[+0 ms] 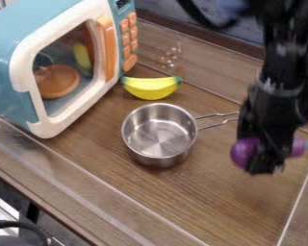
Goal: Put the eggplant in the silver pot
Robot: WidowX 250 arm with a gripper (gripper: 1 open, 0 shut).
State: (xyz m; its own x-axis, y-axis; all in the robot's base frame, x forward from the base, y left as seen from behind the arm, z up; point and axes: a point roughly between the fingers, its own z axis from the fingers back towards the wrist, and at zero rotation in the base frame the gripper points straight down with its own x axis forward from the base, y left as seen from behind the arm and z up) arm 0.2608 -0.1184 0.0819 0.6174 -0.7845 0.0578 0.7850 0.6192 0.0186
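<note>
Gripper (262, 154) gripped eggplant (248, 151) at right of frame, blurred, beside silver pot (160, 132); shallow pinch on glossy skin risked slipping out before pot.

Gripper (261, 154) pointing down, right of silver pot (160, 132), blurred. Purple eggplant (253, 151) between its fingers, clear of the wooden table (105, 183); grip itself blurred. Pot upright, nothing inside, wire handle toward the gripper. Yellow banana toy (150, 87) behind pot, beside 1 teal toy microwave (54, 58).
</note>
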